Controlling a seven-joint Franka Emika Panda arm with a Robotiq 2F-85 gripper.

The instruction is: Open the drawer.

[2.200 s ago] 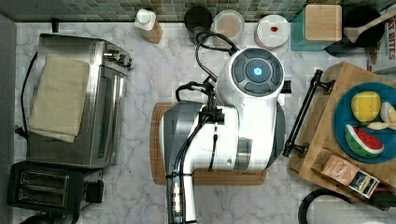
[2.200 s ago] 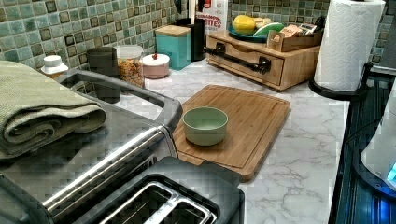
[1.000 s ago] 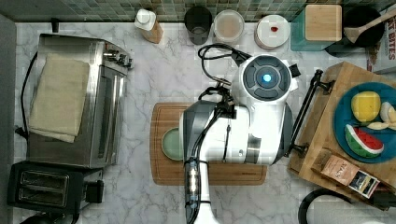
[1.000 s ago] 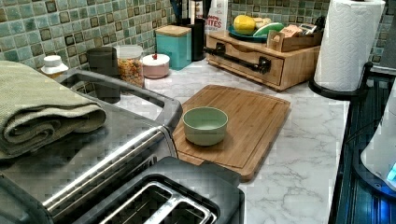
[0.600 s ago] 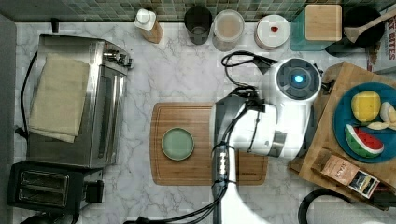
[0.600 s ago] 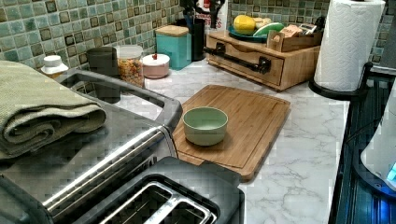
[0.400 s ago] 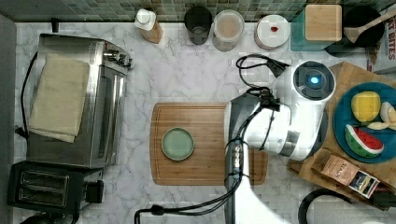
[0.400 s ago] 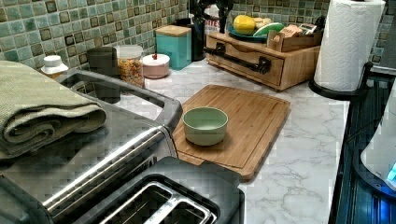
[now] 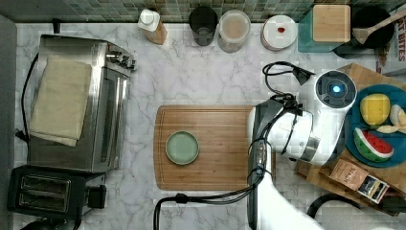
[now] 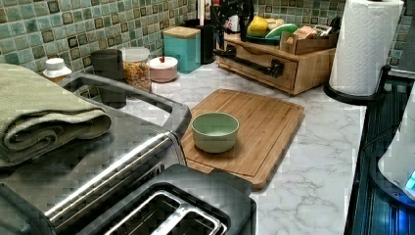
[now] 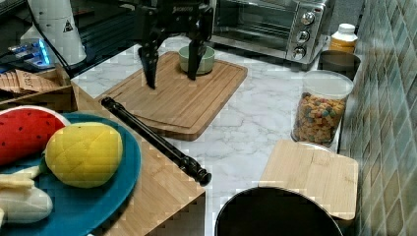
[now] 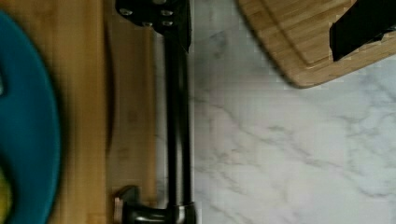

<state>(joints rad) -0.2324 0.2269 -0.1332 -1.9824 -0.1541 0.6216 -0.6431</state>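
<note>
1. The drawer [image 10: 264, 66] sits in a bamboo box at the far end of the marble bench [image 10: 313, 147] in the left view, and at the top view's right edge.
2. Its long black bar handle [image 11: 155, 140] runs level along the drawer front, parallel to the near edge of the cutting board [image 11: 179, 96]; in the right view the bar slants from upper left to lower right, and its mounting post [image 12: 135, 212] appears in the wrist view.
3. The drawer front faces the cutting board, with a strip of bare marble between them.
4. The gripper [image 11: 172, 64] hangs above and close to the drawer's handle, its fingers [image 11: 147, 66] spread wide apart and pointing down, holding nothing and not touching the handle.
5. A green bowl [image 9: 182, 147] stands on the cutting board, just behind the fingers in the right view.
6. A blue plate [image 11: 123, 179] with a watermelon slice [image 11: 27, 132] and a yellow fruit [image 11: 83, 152] rests on top of the box.
</note>
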